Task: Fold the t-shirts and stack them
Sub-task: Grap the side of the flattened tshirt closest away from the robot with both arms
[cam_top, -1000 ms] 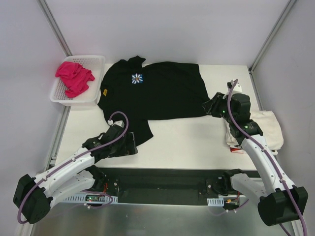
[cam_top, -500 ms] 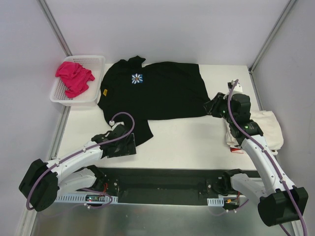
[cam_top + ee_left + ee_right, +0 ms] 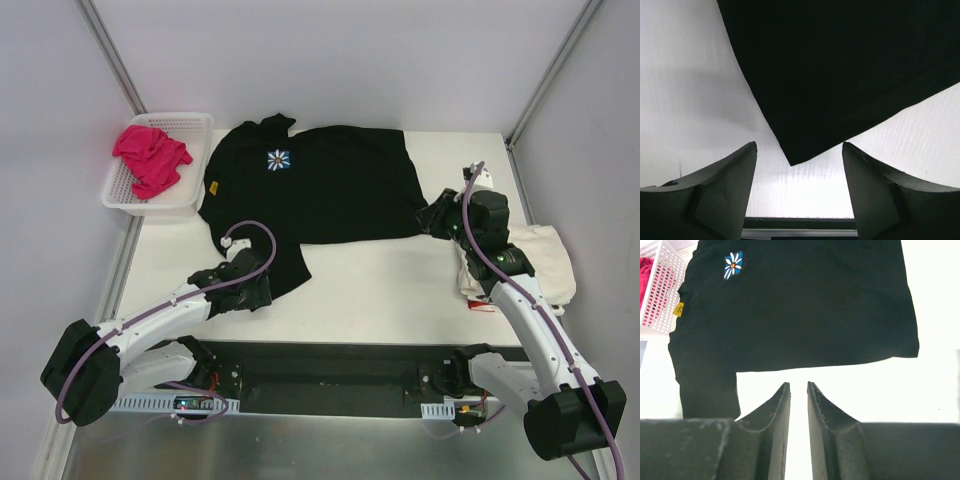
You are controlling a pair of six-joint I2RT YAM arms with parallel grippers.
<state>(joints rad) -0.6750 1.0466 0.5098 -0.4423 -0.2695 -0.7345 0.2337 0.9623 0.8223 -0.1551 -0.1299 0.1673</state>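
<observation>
Black t-shirt (image 3: 320, 185): spread flat on the table (image 3: 385, 285).
Left end effector (image 3: 799, 150): wide, straddling the shirt's near corner.
Right end effector (image 3: 798, 388): narrow, empty.

black tee (image 3: 800, 305) lies flat on the surface (image 3: 870, 385), daisy (image 3: 733, 265) at eleven o'clock, basket (image 3: 660, 295) at nine, jaws nearly together, empty.

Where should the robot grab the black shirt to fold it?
Probably the pointed corner of the black shirt nearest the left gripper. That corner lies flat on the table with bare surface on both sides, so the gripper's open jaws can come in from the near edge, straddle it and pinch.
</observation>
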